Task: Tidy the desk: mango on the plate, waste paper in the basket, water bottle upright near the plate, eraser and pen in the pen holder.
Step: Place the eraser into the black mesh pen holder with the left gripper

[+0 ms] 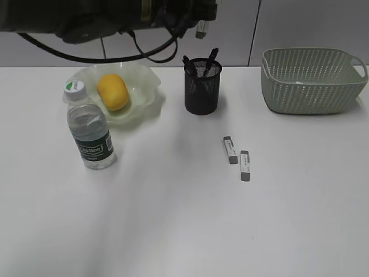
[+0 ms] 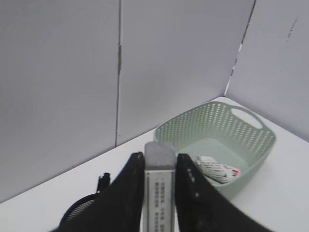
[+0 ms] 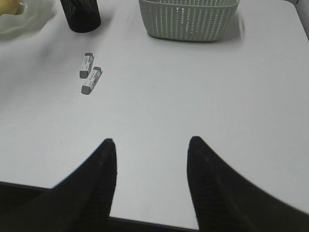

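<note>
My left gripper point(image 2: 159, 158) is shut on a grey-tipped white eraser point(image 2: 159, 186), held high above the black mesh pen holder point(image 1: 202, 88); the eraser's tip shows in the exterior view point(image 1: 200, 29). Pens point(image 1: 211, 59) stand in the holder. Two more erasers point(image 1: 230, 149) point(image 1: 245, 165) lie side by side on the table. The mango point(image 1: 112, 91) lies on the wavy green plate point(image 1: 144, 86). The water bottle point(image 1: 90, 130) stands upright in front of the plate. The waste paper point(image 2: 217, 169) lies in the green basket point(image 2: 251, 137). My right gripper point(image 3: 152, 145) is open and empty, high over bare table.
The basket point(image 1: 311, 86) stands at the back right near the table's far edge. Grey wall panels rise behind the table. In the right wrist view the two erasers point(image 3: 87, 65) point(image 3: 91, 80) lie far ahead to the left, and the table's near edge runs under the fingers.
</note>
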